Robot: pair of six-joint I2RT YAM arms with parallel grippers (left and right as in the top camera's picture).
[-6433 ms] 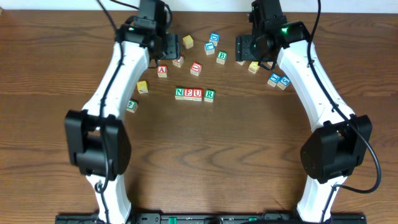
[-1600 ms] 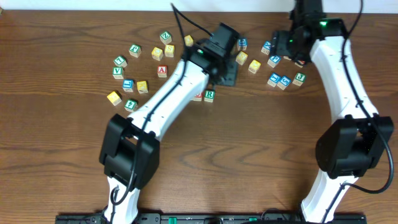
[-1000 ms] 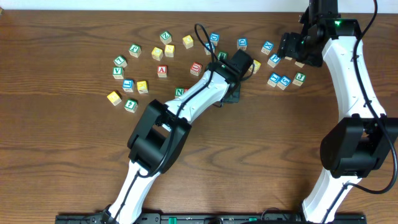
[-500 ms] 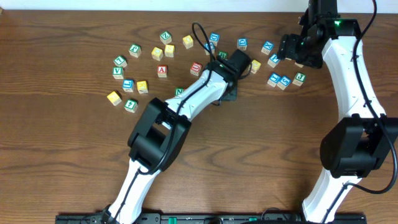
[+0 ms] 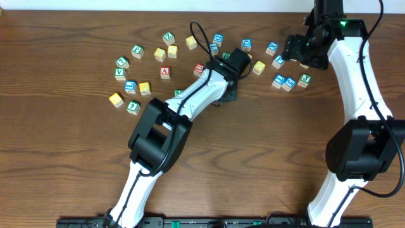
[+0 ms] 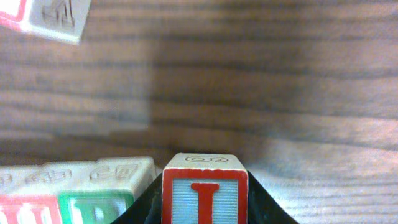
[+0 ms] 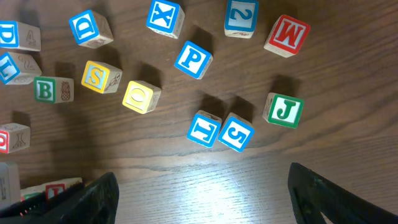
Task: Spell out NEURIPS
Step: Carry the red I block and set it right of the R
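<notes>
My left gripper (image 6: 205,208) is shut on the red-framed I cube (image 6: 205,193), low over the wood. Just left of it lies the row's end, a green-framed cube (image 6: 96,196) with a red-framed one beside it at the frame's edge. In the overhead view the left arm covers most of that row; only the N cube (image 5: 179,94) peeks out, and the left gripper (image 5: 223,98) sits at the row's right end. My right gripper (image 7: 202,186) hangs open and empty over loose cubes, among them the blue P cube (image 7: 194,59) and a yellow S cube (image 7: 101,76).
Loose cubes spread along the back: A (image 5: 165,71), V (image 5: 119,73) and yellow ones at the left; X (image 7: 165,17), M (image 7: 286,35), J (image 7: 285,110) and two blue cubes (image 7: 221,132) under the right arm. One more cube (image 6: 56,18) lies beyond the row.
The left arm has brought its gripper right and down to the row's end, carrying the I cube. The right arm has moved to the right.
</notes>
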